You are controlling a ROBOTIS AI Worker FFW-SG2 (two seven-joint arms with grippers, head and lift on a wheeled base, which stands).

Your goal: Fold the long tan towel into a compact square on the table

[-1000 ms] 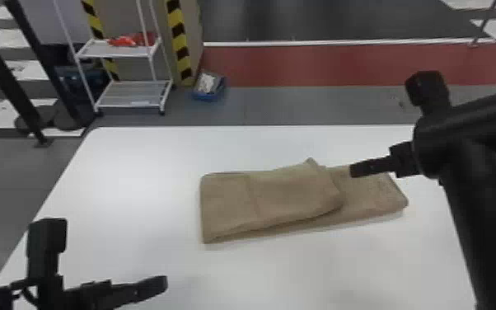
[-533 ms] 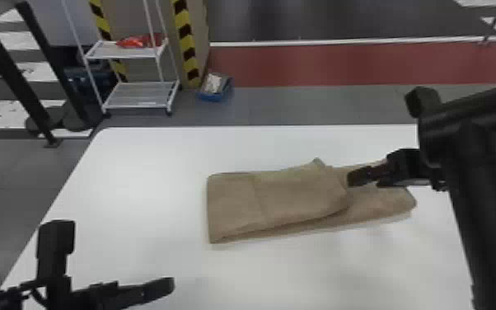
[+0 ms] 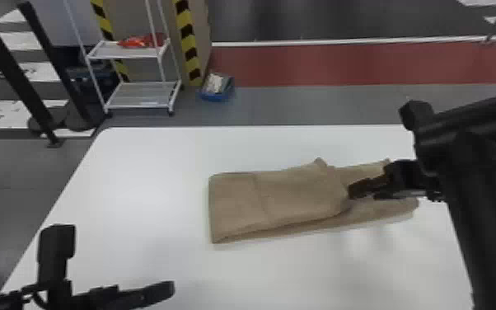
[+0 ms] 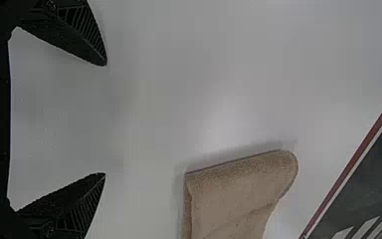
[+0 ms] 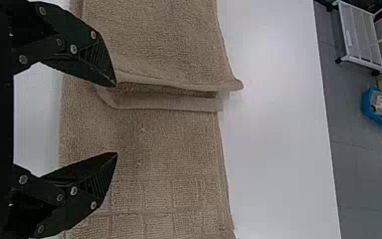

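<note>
Towel (image 3: pixel 235 206), long axis left to right, right end slightly farther, flap (image 3: pixel 305 191) points right; right gripper (image 3: pixel 360 192) partly closed, now lower in head view; left gripper (image 3: pixel 164 290) open.

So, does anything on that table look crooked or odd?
The tan towel looks a bit askew: a corner of its folded-over part juts past the far edge of the lower layer. Nothing looks spilled.

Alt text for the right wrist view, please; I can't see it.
The partly closed right gripper is over the tan towel, one finger by the edge of its folded-over layer. Beyond the white table, a cart and blue bin stand on the floor.
</note>
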